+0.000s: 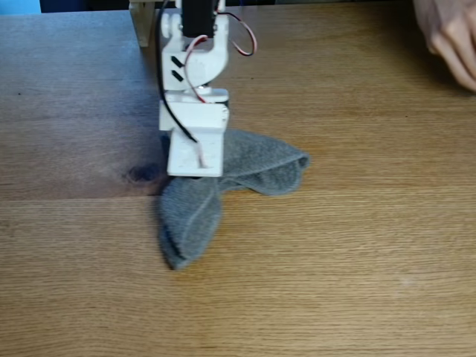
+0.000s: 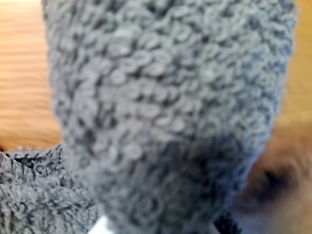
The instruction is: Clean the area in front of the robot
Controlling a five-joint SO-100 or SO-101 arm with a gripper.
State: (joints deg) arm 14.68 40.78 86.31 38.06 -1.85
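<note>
Your robot stands over the grey cloth, which lies on the oak tabletop just at 3 o'clock of the dark knot. The gripper is hidden in the folds, so I cannot tell how wide the jaws are. The cloth looks soft, light and limp; you should pinch a thick fold. A hand rests at 2 o'clock.

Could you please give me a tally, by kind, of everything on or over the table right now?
Grey cloth: 1
White robot arm: 1
Wooden post: 1
Person's hand: 1
Total: 4
</note>
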